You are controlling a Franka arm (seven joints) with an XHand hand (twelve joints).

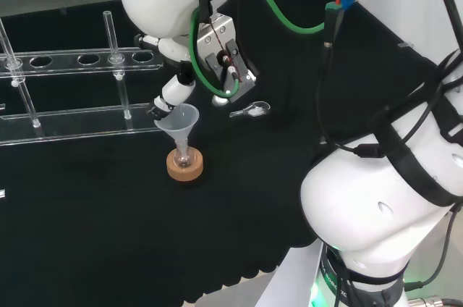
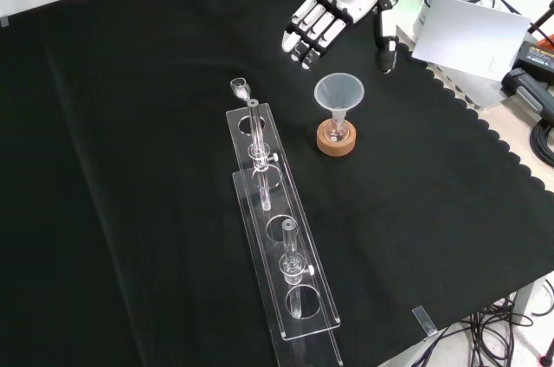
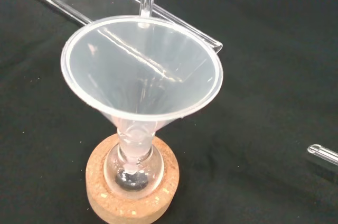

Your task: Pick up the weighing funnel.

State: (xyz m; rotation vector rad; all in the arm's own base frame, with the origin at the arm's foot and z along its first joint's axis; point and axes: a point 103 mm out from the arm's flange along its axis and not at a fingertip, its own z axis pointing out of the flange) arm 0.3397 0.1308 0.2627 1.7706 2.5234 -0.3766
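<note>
The weighing funnel, a small clear scoop with a short stem, lies on the black cloth right of the funnel in the head view. My hand hovers above and just behind the big funnel, right of the weighing funnel in the front view and not touching it. The front view shows my hand open, with straight fingers pointing down at the cloth and nothing in it. In the wrist view the funnel stands in its small flask on the cork ring. A thin clear tip shows nearby.
A long clear tube rack with a few glass tubes lies left of the funnel in the front view, and at the left in the head view. The cloth's scalloped edge runs at the front view's right.
</note>
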